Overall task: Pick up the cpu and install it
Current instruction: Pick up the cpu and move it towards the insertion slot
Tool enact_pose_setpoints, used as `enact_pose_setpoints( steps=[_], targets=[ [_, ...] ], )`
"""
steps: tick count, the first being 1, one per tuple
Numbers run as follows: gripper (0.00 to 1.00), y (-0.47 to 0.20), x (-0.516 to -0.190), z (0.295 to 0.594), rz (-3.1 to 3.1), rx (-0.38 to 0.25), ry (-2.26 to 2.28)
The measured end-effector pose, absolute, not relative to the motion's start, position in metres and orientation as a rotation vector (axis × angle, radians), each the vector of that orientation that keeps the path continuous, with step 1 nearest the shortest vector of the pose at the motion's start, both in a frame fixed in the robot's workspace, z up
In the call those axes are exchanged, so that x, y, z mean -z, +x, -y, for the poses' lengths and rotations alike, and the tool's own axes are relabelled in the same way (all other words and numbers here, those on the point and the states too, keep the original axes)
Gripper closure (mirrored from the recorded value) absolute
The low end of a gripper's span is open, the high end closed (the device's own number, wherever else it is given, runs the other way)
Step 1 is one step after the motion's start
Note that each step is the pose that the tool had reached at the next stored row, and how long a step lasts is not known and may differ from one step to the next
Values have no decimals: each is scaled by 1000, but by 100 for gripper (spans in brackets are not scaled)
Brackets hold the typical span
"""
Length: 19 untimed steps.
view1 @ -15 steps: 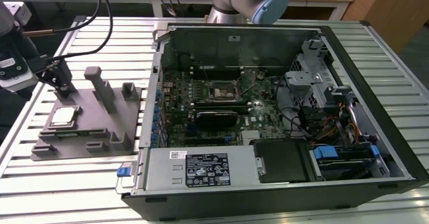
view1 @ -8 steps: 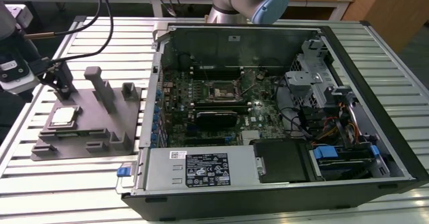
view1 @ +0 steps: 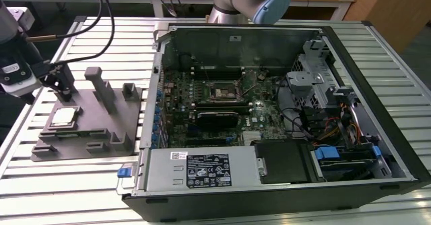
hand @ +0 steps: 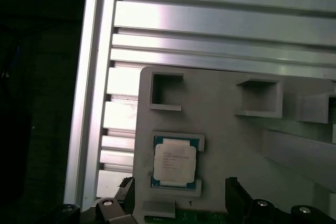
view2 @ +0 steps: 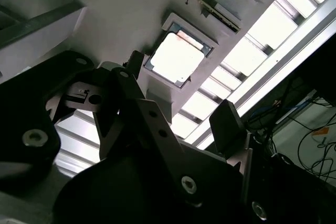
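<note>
The cpu (view1: 64, 116) is a small silver-topped square chip lying flat in a recess of the grey fixture block (view1: 101, 126) at the exterior view's left. My gripper (view1: 65, 95) hangs just above it, apart from it. In the second wrist view the cpu (view2: 176, 56) shows between my two dark fingers (view2: 228, 124), with the gripper (view2: 181, 90) open and holding nothing. The first wrist view looks down on the cpu (hand: 175, 162), with the gripper (hand: 178, 184) spread to either side of it. The motherboard socket (view1: 224, 90) sits inside the open computer case (view1: 377, 109).
The fixture block carries upright posts (view1: 101, 86) close beside my gripper. The case's left wall (view1: 156, 89) rises between fixture and motherboard. Cables (view1: 101, 13) trail over the slatted metal table (view1: 74, 184). A power supply (view1: 202, 169) and drive bays (view1: 343, 154) fill the case's near side.
</note>
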<state>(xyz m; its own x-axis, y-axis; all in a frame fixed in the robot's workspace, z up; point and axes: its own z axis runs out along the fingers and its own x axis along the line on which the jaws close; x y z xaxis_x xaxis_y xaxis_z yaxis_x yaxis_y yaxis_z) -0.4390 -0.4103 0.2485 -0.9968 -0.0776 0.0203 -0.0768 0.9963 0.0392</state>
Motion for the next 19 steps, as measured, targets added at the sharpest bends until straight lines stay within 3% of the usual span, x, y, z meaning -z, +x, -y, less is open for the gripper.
enact_pose_setpoints(
  steps=[19],
  targets=[
    [22, -439, -242, 410, 3117, 60, 120]
  ],
)
